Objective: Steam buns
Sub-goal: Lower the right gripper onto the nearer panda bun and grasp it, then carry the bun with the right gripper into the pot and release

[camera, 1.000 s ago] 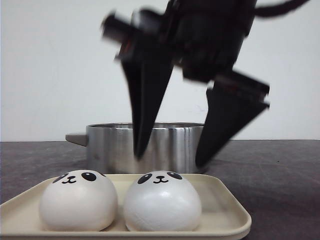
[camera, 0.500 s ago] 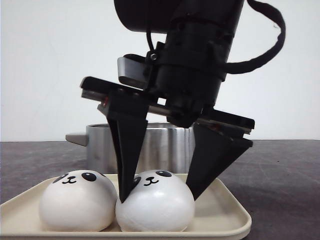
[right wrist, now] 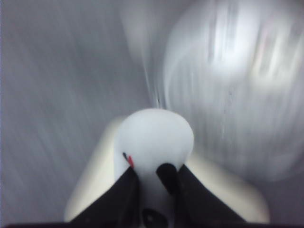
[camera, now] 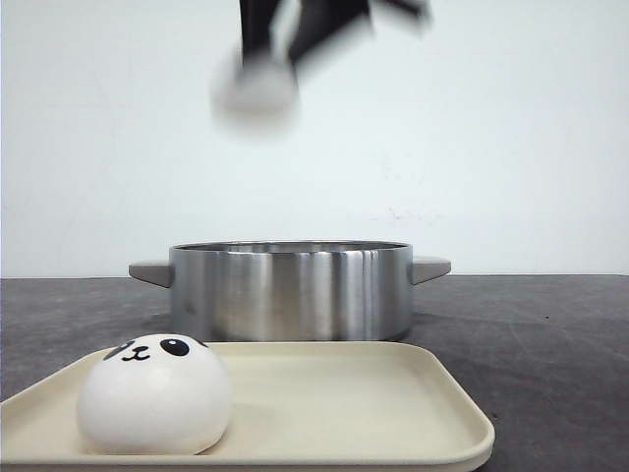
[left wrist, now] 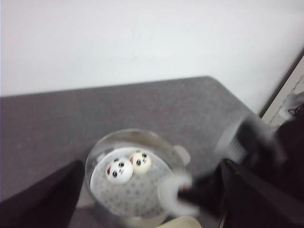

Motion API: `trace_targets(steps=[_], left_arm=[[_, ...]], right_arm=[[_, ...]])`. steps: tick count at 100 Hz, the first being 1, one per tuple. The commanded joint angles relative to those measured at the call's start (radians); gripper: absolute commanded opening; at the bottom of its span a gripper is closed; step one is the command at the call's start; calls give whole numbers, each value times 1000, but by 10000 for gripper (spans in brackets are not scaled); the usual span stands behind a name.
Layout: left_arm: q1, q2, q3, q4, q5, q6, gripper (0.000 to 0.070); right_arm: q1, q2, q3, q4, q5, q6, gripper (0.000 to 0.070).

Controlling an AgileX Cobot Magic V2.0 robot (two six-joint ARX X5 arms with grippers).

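One panda-faced bun (camera: 154, 395) rests at the left of the beige tray (camera: 413, 403). My right gripper (right wrist: 154, 178) is shut on another bun (right wrist: 154, 135), its dark fingers (right wrist: 118, 199) pressing both sides. In the front view that bun (camera: 257, 90) is a blur high above the steel pot (camera: 290, 290). Two more buns (left wrist: 118, 170) (left wrist: 141, 161) lie inside the pot (left wrist: 102, 152) on its perforated floor. My left gripper (left wrist: 152, 190) hangs open above the pot with nothing between its fingers (left wrist: 38, 199).
The pot has a grey handle on each side (camera: 147, 272) (camera: 432, 267) and stands just behind the tray on a dark table (camera: 550, 334). A white wall (camera: 511, 147) closes the back. The right arm (left wrist: 266, 156) shows blurred in the left wrist view.
The right gripper came down over the tray's right-hand bun, shut on it and lifted it high. One bun stays on the tray.
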Motion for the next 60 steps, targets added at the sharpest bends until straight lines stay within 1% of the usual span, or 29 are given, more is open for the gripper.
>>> trace_targets(steps=[1,9,15,23,28,39,45,54,60], left_arm=[[-8,11,14,24,-7,11,551],[-8,18,14,37,-7,12,551],[-8,25,14,40,-6,14,551],[-8,34,14,37,-6,14,551],[-8,39,14,37,-6,14,551],[-8,48,14,37,-6,14,551],[-8,51,14,37,-6,13,551],[-8,56,14,37,-6,13,551],[-8,56,14,34,-6,13,551]], right_arm=[[-26,32,83,-7,10,-151,13],[-76,63,145,9,2,-193,13],[-119,82,158,16,-2,-196,13],[-185,123,158,15,-30,-196,13],[-218,160,158,14,-64,-196,13],[-289,252,158,16,-182,-196,13],[-315,306,158,17,-230,-194,13],[-341,379,158,8,-261,-192,13],[-352,418,158,1,-267,-192,13]])
